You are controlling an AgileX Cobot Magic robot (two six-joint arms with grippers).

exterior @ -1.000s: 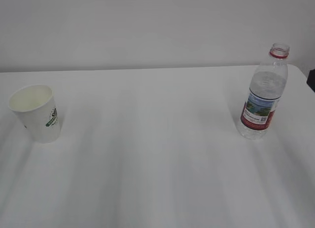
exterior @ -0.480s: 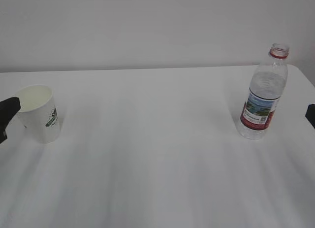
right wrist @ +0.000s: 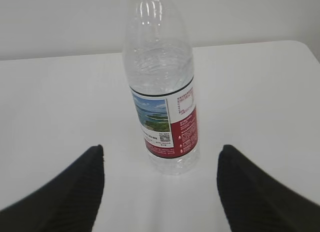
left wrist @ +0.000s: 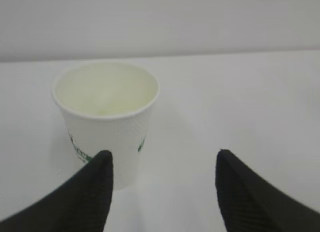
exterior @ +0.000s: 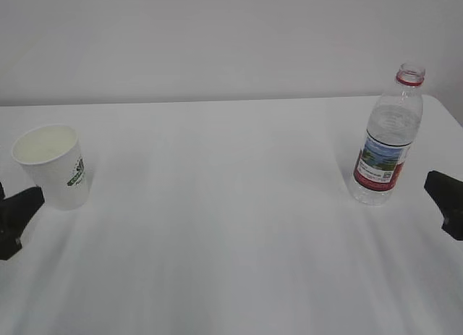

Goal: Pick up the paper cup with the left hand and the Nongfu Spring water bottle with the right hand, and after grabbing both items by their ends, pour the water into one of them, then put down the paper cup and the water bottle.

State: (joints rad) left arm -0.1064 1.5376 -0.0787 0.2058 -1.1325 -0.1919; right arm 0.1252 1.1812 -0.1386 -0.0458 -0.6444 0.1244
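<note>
The white paper cup (exterior: 52, 166) stands upright at the table's left, its green logo facing right. My left gripper (exterior: 18, 210) is low at the frame's left edge, just short of the cup. In the left wrist view the left gripper (left wrist: 163, 157) is open and holds nothing. The cup (left wrist: 106, 117) stands ahead, left of the gap. The Nongfu Spring water bottle (exterior: 384, 143) stands uncapped at the right, with water (right wrist: 157, 74) up to its shoulder. My right gripper (exterior: 446, 193) is open beside it. From the right wrist the bottle (right wrist: 161, 91) is centred beyond the right gripper (right wrist: 161, 151).
The white table (exterior: 231, 234) meets a plain pale wall at the back. The table's right edge runs close behind the bottle. Nothing else stands on the table between cup and bottle.
Both grippers have entered the exterior view. The left one dropped lower beside the cup, and the right one dropped lower near the bottle. Cup and bottle have not moved.
</note>
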